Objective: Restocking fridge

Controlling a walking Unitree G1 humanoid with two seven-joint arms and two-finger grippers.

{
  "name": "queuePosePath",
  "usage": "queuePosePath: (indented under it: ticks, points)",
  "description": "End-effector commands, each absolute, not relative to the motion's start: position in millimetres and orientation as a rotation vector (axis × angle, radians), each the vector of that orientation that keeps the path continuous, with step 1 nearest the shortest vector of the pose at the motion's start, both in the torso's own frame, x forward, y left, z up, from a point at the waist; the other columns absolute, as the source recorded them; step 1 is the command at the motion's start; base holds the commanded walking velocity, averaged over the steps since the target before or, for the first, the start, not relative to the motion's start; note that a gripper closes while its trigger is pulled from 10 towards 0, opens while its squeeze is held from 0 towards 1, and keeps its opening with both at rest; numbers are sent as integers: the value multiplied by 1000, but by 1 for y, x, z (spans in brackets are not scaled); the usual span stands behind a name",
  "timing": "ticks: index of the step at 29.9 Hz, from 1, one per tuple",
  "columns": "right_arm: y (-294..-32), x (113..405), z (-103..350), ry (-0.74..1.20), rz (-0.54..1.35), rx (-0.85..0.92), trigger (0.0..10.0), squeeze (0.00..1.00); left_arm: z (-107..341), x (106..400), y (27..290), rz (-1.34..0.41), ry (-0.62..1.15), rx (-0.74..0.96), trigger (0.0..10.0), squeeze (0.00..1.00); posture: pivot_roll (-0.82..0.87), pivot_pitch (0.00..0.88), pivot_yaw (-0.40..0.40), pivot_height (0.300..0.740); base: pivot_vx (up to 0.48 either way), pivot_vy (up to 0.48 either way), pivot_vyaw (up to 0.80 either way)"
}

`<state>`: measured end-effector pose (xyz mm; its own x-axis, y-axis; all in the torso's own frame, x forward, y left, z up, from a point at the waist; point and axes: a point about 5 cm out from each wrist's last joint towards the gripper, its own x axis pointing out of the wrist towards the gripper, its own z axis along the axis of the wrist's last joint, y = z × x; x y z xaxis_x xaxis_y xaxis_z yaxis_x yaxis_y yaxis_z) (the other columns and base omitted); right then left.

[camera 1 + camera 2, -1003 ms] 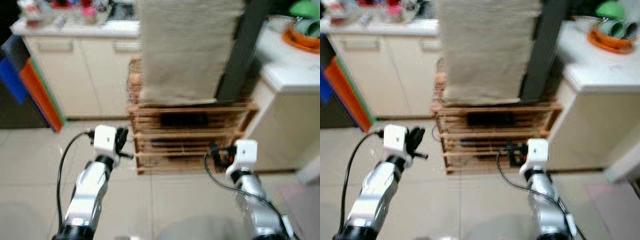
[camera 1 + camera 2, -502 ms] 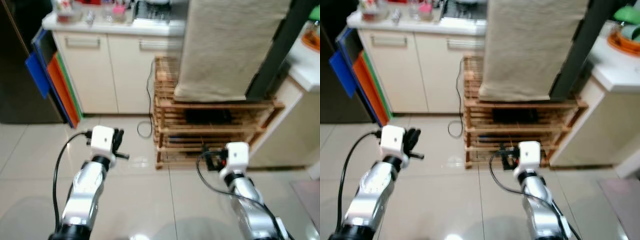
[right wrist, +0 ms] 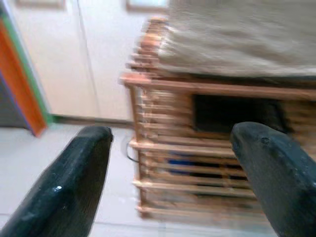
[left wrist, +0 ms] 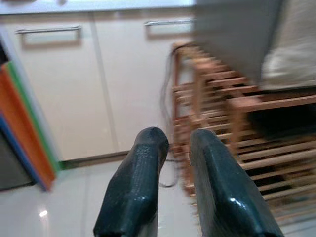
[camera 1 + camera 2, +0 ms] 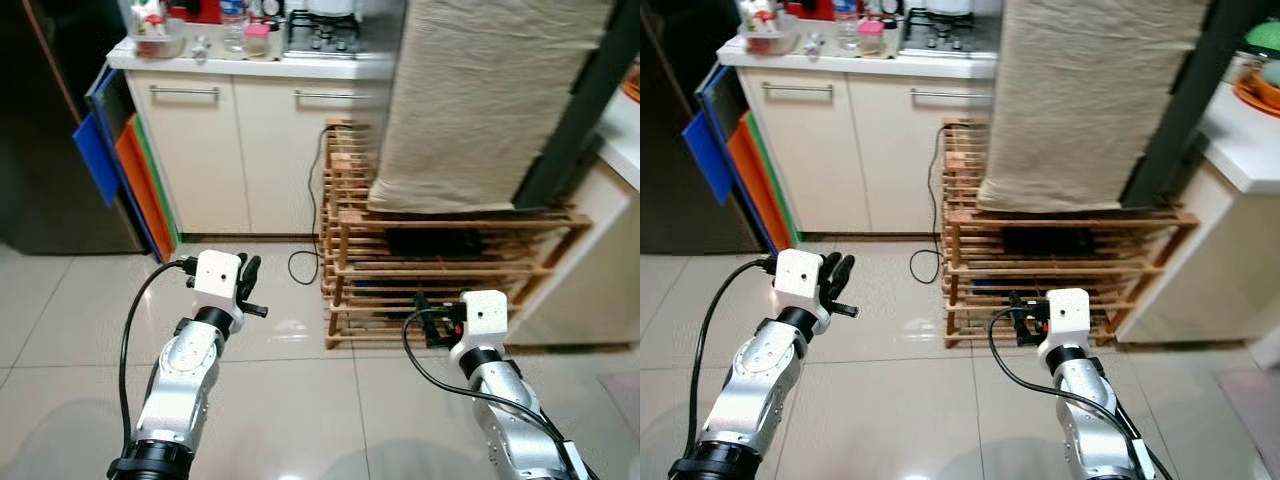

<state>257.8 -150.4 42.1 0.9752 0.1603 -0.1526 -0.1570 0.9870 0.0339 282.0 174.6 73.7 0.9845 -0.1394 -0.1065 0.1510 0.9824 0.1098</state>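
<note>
Bare floor point(image 5: 300, 390) ahead; wooden rack point(image 5: 440, 270) blocks right.

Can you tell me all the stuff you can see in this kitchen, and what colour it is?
Wooden rack: one, light brown, on the floor beside the cupboards.
Cloth: one, beige, hanging down over the top of the rack.
Cupboards: two doors, cream, under the worktop.
Stove: one, silver with black rings, on the worktop.
Jars and bottles: several, mixed colours, too small to tell apart, on the worktop beside the stove.
Boards: blue, orange and green, leaning against the end of the cupboards.
Cable: one, black, looped on the floor by the rack.
Floor: pale shiny tiles.
Left pincer: black, fingers close together, holding nothing.
Right pincer: black, fingers wide apart, holding nothing.
</note>
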Motion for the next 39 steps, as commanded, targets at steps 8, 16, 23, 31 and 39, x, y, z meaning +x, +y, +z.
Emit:
queuePosePath:
  ticks: [8, 16, 23, 31, 39]
  points:
    - [-162, 260, 39, 163, 114, 0, 10000, 0, 79, 290, 167, -181, 86, 104, 10000, 1000, 9, 0, 13, 740, 442, 0, 0]
    - [-161, 266, 41, 139, 99, 11, 10000, 0, 83, 292, 166, -206, 65, 87, 10000, 1000, 12, 0, 37, 740, 437, 0, 0]
    - [-163, 270, 42, 127, 73, 17, 10000, 0, 88, 296, 166, -212, 44, 164, 10000, 0, 12, 0, 50, 740, 245, 0, 0]
    - [-162, 267, 39, 140, 84, 19, 10000, 0, 85, 292, 161, -261, 54, 120, 10000, 0, 8, 0, 34, 740, 0, 360, -233]
    - [-166, 268, 39, 145, 90, 8, 10000, 0, 83, 290, 156, -274, 57, 115, 10000, 0, 5, 0, 21, 740, 0, 480, -577]
